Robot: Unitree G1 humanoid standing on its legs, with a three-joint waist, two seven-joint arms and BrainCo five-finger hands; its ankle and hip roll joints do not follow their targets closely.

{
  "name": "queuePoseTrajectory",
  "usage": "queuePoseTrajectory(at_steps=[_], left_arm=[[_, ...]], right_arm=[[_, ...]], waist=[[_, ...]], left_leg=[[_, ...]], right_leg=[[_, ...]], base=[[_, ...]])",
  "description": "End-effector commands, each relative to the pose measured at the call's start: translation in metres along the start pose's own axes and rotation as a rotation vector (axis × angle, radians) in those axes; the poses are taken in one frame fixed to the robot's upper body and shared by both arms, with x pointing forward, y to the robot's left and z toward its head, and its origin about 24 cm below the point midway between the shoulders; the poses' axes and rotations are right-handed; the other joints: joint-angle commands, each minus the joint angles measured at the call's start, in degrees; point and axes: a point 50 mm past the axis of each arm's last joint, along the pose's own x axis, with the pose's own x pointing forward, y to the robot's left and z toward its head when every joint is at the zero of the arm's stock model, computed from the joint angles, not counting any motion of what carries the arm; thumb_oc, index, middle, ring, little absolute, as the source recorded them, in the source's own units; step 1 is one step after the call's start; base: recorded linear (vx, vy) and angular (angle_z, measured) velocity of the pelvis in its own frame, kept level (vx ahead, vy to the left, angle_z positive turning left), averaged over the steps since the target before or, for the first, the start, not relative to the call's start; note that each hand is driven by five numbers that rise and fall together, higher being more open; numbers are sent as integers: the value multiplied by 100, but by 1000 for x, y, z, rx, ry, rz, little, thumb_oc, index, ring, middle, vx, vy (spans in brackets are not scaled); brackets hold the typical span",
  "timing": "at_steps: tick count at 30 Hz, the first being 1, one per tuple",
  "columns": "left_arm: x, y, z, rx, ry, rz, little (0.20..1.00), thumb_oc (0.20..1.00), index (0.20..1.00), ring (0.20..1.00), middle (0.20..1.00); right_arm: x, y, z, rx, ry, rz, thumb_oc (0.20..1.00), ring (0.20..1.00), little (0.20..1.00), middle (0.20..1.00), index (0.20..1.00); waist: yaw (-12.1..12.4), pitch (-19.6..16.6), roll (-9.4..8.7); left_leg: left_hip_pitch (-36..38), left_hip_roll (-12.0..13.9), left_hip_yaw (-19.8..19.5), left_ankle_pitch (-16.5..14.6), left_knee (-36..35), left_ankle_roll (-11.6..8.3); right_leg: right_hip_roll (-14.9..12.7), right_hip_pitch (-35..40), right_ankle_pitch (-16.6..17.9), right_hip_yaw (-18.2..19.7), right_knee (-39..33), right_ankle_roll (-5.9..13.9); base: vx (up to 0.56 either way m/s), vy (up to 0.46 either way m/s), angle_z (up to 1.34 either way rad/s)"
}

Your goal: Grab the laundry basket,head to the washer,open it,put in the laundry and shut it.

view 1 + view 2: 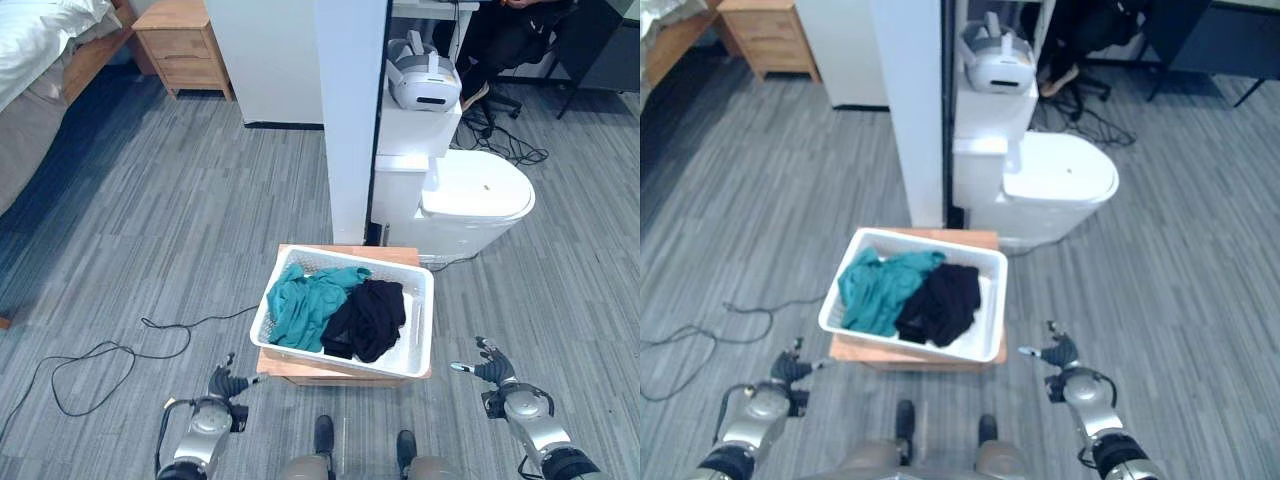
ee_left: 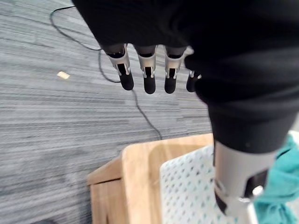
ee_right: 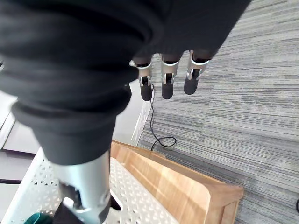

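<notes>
A white perforated laundry basket (image 1: 417, 310) sits on a low wooden stand (image 1: 330, 371) just ahead of me. Inside it a teal cloth (image 1: 305, 300) lies on the left and a black cloth (image 1: 372, 316) on the right. My left hand (image 1: 222, 384) hovers open beside the stand's near left corner, apart from the basket. To the right of the stand's near right corner my right hand (image 1: 493, 369) is open too, touching nothing. In the left wrist view straight fingers (image 2: 147, 77) point past the stand (image 2: 135, 177) and the basket's wall (image 2: 187, 186).
A white rounded appliance (image 1: 470, 200) stands behind the basket at the right, next to a white pillar (image 1: 350, 120). A white headset (image 1: 423, 80) rests on a box above it. Far left are a bed (image 1: 40, 60) and a wooden nightstand (image 1: 185, 40). A person sits at the back right (image 1: 510, 30).
</notes>
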Motion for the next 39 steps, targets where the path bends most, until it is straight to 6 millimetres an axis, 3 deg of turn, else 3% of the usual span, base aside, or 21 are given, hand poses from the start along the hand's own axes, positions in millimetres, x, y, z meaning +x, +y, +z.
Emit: queuePoseTrajectory(at_steps=[1,8,17,19,22,26,28,30,39], left_arm=[[3,27,15,34,-73,115,1000,1000,1000,1000,1000],[16,28,25,112,-32,167,1000,1000,1000,1000,1000],[30,30,42,252,1,198,1000,1000,1000,1000,1000],[39,38,78,260,-75,242,1000,1000,1000,1000,1000],[42,35,125,272,-219,251,1000,1000,1000,1000,1000],[36,29,136,215,-317,230,1000,1000,1000,1000,1000],[27,27,120,160,-335,192,1000,1000,1000,1000,1000],[23,29,119,162,-352,184,1000,1000,1000,1000,1000],[19,43,140,163,-425,232,1000,1000,1000,1000,1000]], right_arm=[[7,-3,23,-50,-78,-37,1000,1000,1000,1000,1000],[18,25,47,-71,-107,21,1000,1000,1000,1000,1000],[28,58,100,-128,-218,96,1000,1000,1000,1000,1000],[30,67,137,-136,-304,100,1000,1000,1000,1000,1000],[30,67,170,-156,-390,87,1000,1000,1000,1000,1000],[33,56,162,-122,-363,58,1000,1000,1000,1000,1000],[32,45,142,-97,-329,41,1000,1000,1000,1000,1000],[31,38,132,-98,-306,26,1000,1000,1000,1000,1000],[32,25,133,-86,-311,-11,1000,1000,1000,1000,1000]], waist=[[20,-207,-174],[15,-228,-160],[-10,1,-139],[-9,145,-168],[34,361,-231],[94,385,-240],[162,318,-212],[180,282,-173],[194,343,-106]], left_leg=[[-457,28,-21,-807,742,-86],[-499,4,254,-826,661,-26],[-913,29,363,-754,733,-15],[-1169,49,348,-654,742,-34],[-1333,35,257,-599,815,-49],[-1304,20,196,-637,869,-38],[-1159,-15,167,-702,859,-23],[-1076,-39,142,-722,827,-18],[-1089,-69,89,-688,763,-26]], right_leg=[[-68,-213,-355,82,148,256],[-110,-443,-134,210,-4,341],[-72,-933,75,317,-20,344],[-29,-1197,178,333,-21,327],[7,-1326,225,347,30,332],[2,-1272,178,328,83,330],[-36,-1138,106,279,84,322],[-58,-1072,73,247,77,315],[-90,-1100,73,180,79,304]], base=[[42,95,-40],[16,58,-26],[-46,9,-15],[-75,-15,-5],[-26,-34,-6],[32,-31,2],[94,-15,7],[58,-2,9],[-10,-2,6]])
